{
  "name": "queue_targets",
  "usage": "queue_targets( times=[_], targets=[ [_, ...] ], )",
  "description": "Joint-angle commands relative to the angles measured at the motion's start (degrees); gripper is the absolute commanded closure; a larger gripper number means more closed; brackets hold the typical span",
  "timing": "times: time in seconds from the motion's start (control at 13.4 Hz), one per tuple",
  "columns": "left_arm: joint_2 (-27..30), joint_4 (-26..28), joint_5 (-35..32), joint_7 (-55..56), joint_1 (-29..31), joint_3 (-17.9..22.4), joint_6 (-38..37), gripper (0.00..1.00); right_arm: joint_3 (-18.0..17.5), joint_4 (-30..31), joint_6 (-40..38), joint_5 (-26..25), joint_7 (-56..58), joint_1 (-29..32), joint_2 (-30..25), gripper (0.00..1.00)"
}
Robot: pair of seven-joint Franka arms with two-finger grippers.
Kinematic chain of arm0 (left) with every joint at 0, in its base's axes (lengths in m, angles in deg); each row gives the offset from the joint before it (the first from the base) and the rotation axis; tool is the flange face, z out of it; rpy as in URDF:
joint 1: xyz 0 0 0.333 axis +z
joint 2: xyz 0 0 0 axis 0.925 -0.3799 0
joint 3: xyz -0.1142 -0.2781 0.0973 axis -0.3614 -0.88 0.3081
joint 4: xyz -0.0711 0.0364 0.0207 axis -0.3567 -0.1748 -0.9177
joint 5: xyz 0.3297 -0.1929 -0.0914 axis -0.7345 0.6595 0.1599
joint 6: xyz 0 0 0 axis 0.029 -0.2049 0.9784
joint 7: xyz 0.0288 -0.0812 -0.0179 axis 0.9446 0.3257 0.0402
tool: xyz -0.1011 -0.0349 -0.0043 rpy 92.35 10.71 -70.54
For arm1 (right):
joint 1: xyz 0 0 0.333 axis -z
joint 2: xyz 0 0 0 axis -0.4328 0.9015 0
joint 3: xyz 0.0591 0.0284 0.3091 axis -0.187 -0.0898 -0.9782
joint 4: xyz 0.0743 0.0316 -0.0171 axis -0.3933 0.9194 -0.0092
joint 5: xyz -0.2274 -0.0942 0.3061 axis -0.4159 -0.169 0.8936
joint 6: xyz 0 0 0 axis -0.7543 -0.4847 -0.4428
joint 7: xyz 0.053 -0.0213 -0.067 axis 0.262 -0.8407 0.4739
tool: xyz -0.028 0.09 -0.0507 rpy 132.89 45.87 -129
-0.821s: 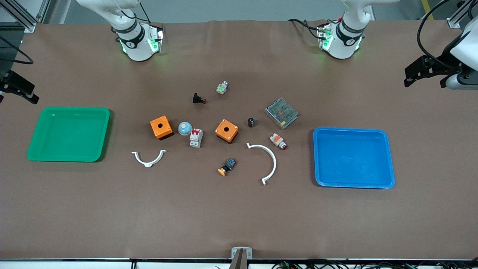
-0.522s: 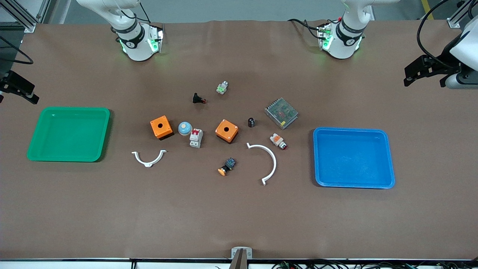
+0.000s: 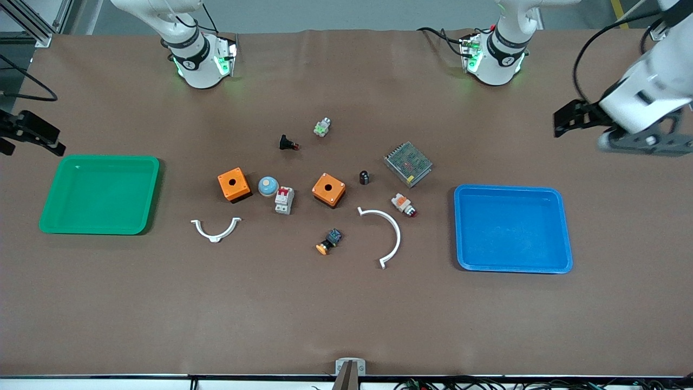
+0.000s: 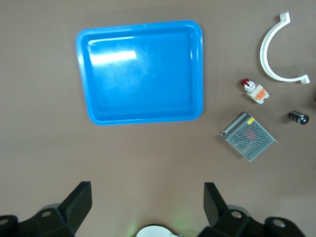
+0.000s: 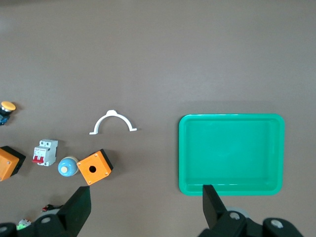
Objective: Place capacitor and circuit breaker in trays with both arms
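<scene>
The capacitor (image 3: 364, 177), a tiny black cylinder, stands on the table between an orange box (image 3: 328, 189) and a metal mesh module (image 3: 407, 163). It also shows in the left wrist view (image 4: 298, 117). The circuit breaker (image 3: 284, 200), white-grey with red levers, lies beside a blue dome button (image 3: 268, 186). It also shows in the right wrist view (image 5: 45, 152). My left gripper (image 3: 574, 116) (image 4: 146, 202) is open and empty, up over bare table by the blue tray (image 3: 509, 188). My right gripper (image 3: 30, 135) (image 5: 145, 205) is open and empty, up over the table by the green tray (image 3: 108, 158).
A second orange box (image 3: 234, 184), two white curved clips (image 3: 215, 230) (image 3: 387, 233), a black push-button (image 3: 287, 143), a white-and-orange button (image 3: 403, 205), an orange-capped button (image 3: 328, 241) and a green-and-white part (image 3: 322, 127) lie scattered mid-table.
The left arm has swung in from the table's end toward the middle. The right gripper has shifted slightly toward the green tray. The parts have not moved.
</scene>
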Motion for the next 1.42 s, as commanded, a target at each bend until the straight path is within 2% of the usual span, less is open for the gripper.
queue_targets(
  times=[0.0, 0.15, 0.45, 0.6, 0.75, 0.97, 1.12, 1.34],
  targets=[
    [-4.0, 0.1, -0.1, 8.7, -2.1, -3.9, 3.7, 0.0, -0.4, -1.5, -0.4, -0.4, -4.4, -4.1, 2.3, 0.0],
    [-6.6, 2.6, -0.1, 17.6, -6.2, -5.3, 8.4, 0.0, -0.4, -1.5, -0.2, -0.7, -10.3, -7.7, 5.0, 0.0],
    [-13.3, 5.7, -0.2, 31.3, -14.2, -5.4, 18.8, 0.0, -0.5, -0.3, -1.4, -1.1, -13.2, -15.2, 10.5, 0.0],
    [-16.4, 7.4, -0.2, 38.9, -18.4, -5.3, 24.6, 0.01, -0.7, 2.2, -0.1, 1.0, -18.4, -19.2, 14.5, 0.0],
    [-18.9, 10.2, -0.2, 45.6, -21.3, -5.3, 31.9, 0.04, -0.6, 8.8, 8.3, 6.8, -26.0, -23.1, 15.3, 0.0],
    [-23.9, 12.7, -0.3, 53.4, -25.0, -5.2, 40.7, 0.24, -0.6, 17.3, 22.8, 7.2, -32.1, -29.1, 16.2, 0.0],
    [-27.1, 12.6, -1.0, 59.4, -26.7, -5.3, 44.9, 0.25, -0.6, 20.5, 29.5, 7.2, -32.5, -30.2, 17.9, 0.0],
    [-30.5, 12.6, -1.8, 64.6, -28.2, -5.3, 49.7, 0.26, -0.6, 21.9, 36.8, 7.5, -33.3, -31.2, 22.3, 0.0]
  ],
)
